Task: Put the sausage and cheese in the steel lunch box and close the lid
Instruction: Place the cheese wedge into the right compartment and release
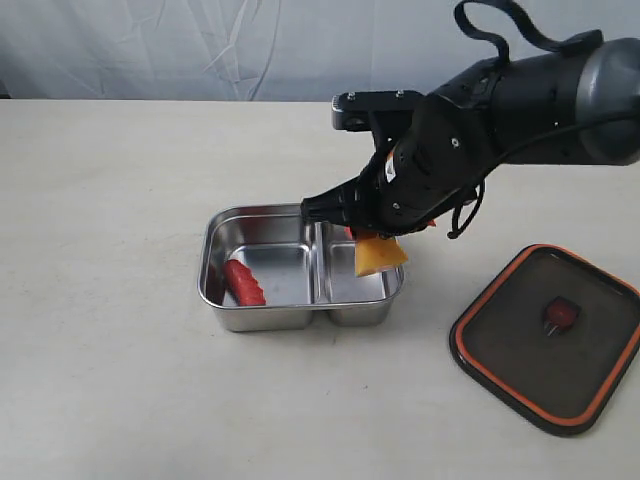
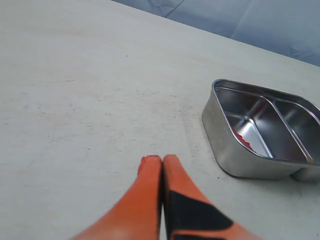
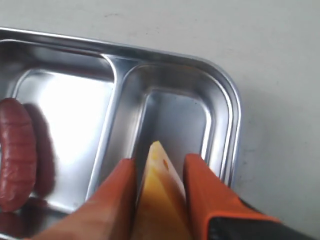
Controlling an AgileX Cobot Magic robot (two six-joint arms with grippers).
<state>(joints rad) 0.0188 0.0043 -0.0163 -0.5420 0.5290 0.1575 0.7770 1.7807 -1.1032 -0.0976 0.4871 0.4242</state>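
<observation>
The steel lunch box (image 1: pixel 215 235) (image 2: pixel 220 117) (image 3: pixel 227 95) stands mid-table. The red sausage (image 1: pixel 243 283) (image 3: pixel 17 155) lies in its left compartment; in the left wrist view only a red sliver of the sausage (image 2: pixel 243 140) shows. My right gripper (image 1: pixel 372 240) (image 3: pixel 159 172) hangs over the right compartment, shut on the yellow cheese (image 1: pixel 379 255) (image 3: pixel 160 200), whose tip points down into that compartment. The dark lid (image 1: pixel 548 335) with an orange rim lies flat on the table to the right of the box. My left gripper (image 2: pixel 162 161) is shut and empty, well above bare table beside the box.
A pale table (image 1: pixel 110 380) carries everything, with a light blue cloth backdrop (image 1: pixel 200 45) behind it. The black right arm (image 1: pixel 520 100) reaches in from the upper right above the box.
</observation>
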